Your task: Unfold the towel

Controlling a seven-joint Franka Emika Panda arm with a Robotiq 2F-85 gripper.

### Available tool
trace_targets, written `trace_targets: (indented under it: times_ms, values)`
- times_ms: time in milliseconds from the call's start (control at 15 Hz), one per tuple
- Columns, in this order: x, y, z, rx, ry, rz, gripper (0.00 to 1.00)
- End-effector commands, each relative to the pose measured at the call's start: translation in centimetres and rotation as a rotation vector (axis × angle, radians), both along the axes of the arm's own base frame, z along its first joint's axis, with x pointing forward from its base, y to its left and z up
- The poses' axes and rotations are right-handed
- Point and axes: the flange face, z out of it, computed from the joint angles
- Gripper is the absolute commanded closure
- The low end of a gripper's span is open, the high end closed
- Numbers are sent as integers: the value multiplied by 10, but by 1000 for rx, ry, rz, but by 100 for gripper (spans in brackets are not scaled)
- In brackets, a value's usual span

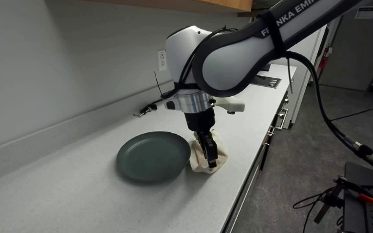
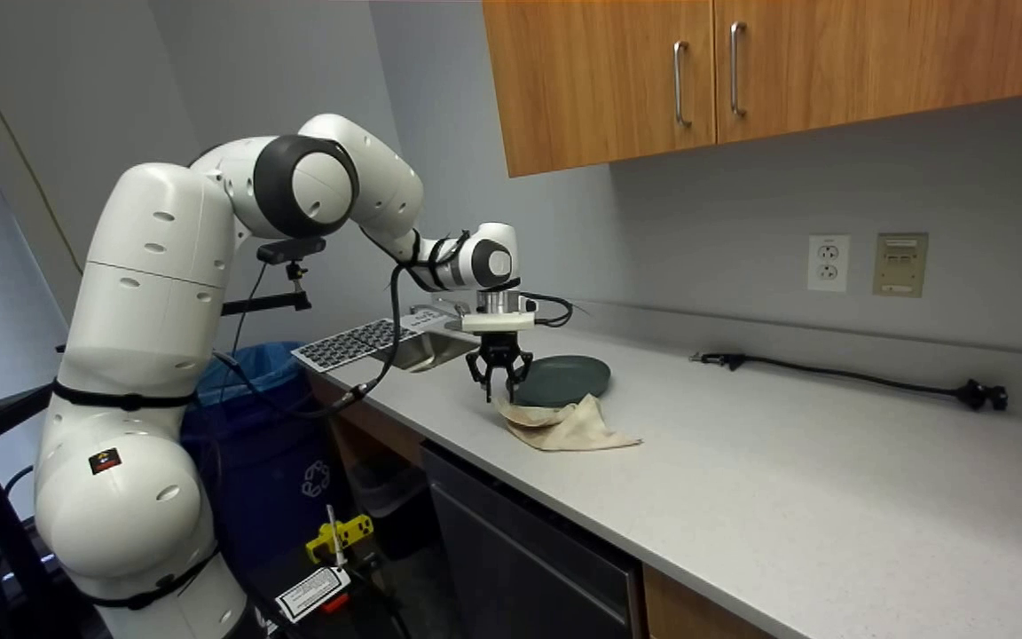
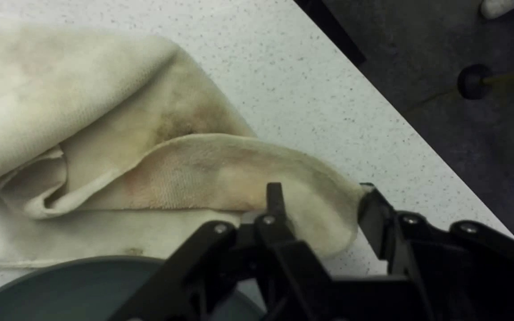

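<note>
The cream towel (image 1: 201, 164), right of the green plate (image 1: 154, 155) in an exterior view, is being judged partly unfolded, folds remaining. One end is being straddled, ungrasped, by the gripper (image 3: 320, 194), jaws parted.

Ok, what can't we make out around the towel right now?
In an exterior view: the middle of the towel, behind the gripper.
Wrist view: one end of the towel, cut off by the left edge.
Wrist view: the towel's lower layers, under its upper folds.
Wrist view: much of the plate, cut off by the bottom edge, partly behind the gripper.
</note>
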Motion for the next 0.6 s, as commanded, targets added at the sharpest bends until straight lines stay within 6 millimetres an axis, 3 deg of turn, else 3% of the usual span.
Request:
trace_targets:
  times_ms: [0,200,533]
  values:
    - [11,-3,5,39,30,22,21]
    - [14,-12,8,35,7,-10,1]
    - [32,-56,0,94,-36,-196,0]
